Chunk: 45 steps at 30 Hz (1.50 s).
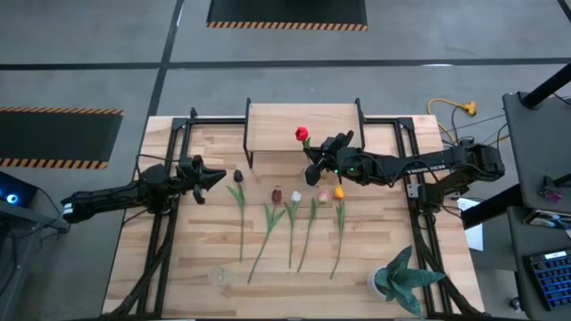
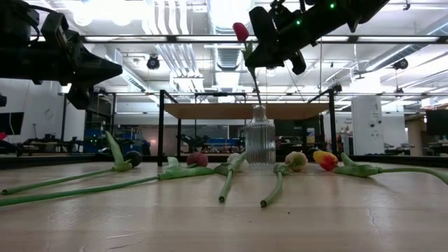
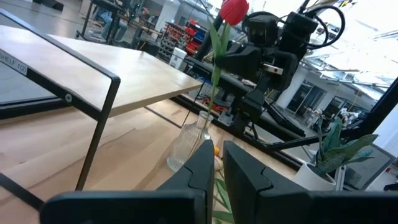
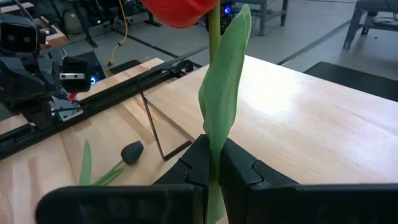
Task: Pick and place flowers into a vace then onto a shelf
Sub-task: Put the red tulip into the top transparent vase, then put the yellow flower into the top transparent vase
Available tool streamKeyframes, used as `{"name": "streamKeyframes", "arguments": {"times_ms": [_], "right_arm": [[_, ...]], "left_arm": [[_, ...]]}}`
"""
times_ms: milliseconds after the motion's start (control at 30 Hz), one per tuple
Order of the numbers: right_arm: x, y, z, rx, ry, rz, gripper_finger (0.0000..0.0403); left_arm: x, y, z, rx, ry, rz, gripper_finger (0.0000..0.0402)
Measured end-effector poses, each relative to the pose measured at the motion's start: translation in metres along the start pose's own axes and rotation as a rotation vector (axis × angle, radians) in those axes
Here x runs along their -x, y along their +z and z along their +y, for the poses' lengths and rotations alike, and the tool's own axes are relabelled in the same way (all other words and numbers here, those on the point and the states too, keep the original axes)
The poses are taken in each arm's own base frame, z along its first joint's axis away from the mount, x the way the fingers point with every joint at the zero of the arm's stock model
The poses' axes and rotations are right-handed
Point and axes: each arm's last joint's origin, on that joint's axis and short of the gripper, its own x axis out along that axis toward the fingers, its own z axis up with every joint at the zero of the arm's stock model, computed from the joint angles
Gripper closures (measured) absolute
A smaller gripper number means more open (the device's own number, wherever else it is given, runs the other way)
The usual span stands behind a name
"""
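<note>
Red tulip [image 2: 241,31] is clamped by its stem between the closed fingers of the right gripper [image 4: 211,163], upright, directly above the clear ribbed glass vase [image 2: 260,144]. In the low view the stem runs down from the gripper into the vase neck; how deep it reaches cannot be made out through the ribbing. The upright hold appears intended to keep the stem in line with the narrow neck for insertion.

The vase stands on the tabletop just in front of the shelf [image 1: 303,124], on the side facing the loose flowers. From there, a short lift would take it onto the shelf board.

Five tulips [image 1: 290,223] lie flat on the table beyond the vase from the shelf, heads toward the vase and stems pointing away, side by side without crossing. This layout gives each stem separate access for a grasp.

The left gripper [image 1: 212,177] waits well to the left of the vase, off the shelf's left end, its fingers pressed together on nothing.

The vase is nearly invisible in the high view, hidden by the right gripper. The right wrist view cuts off most of the tulip head.
</note>
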Motion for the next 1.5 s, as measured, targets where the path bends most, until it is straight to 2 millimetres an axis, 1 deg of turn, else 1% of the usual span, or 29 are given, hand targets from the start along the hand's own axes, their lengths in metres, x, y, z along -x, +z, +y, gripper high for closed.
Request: {"name": "streamKeyframes", "arguments": {"times_ms": [133,433,533,667,767,900,1000,1100,1200,1333,1500], "right_arm": [[0.000,0.002,0.001,-0.006,0.002,-0.004,0.0346],[0.003,0.005,0.001,0.005,0.007,-0.013,0.0221],[0.008,0.010,0.000,-0.003,0.014,-0.026,0.0193],[0.021,0.021,-0.002,-0.017,0.034,-0.048,0.0172],[0.037,0.030,-0.005,-0.028,0.044,-0.048,0.0164],[0.061,0.038,-0.009,-0.078,0.068,-0.034,0.0166],[0.077,0.040,-0.010,-0.123,0.088,-0.004,0.0172],[0.089,0.037,-0.012,-0.188,0.092,0.049,0.0180],[0.096,0.031,-0.012,-0.247,0.081,0.114,0.0187],[0.100,0.020,-0.009,-0.303,0.064,0.197,0.0193],[0.102,0.009,0.003,-0.374,0.109,0.286,0.0199]], "left_arm": [[-0.001,-0.001,0.000,-0.001,0.005,0.010,0.0384],[-0.001,-0.001,0.001,-0.002,0.009,0.017,0.0385],[-0.001,-0.002,0.001,-0.002,0.009,0.019,0.0384],[-0.001,-0.002,0.001,-0.002,0.009,0.019,0.0385],[-0.001,-0.002,0.001,-0.002,0.009,0.019,0.0384],[-0.001,-0.002,0.001,-0.002,0.009,0.019,0.0385],[-0.001,-0.002,0.001,-0.002,0.009,0.019,0.0384],[-0.001,-0.002,0.001,-0.002,0.009,0.019,0.0384],[-0.001,-0.002,0.001,-0.002,0.009,0.019,0.0385],[-0.002,-0.002,0.001,-0.002,0.009,0.020,0.0384],[-0.002,-0.002,0.001,-0.002,0.009,0.020,0.0385]]}}
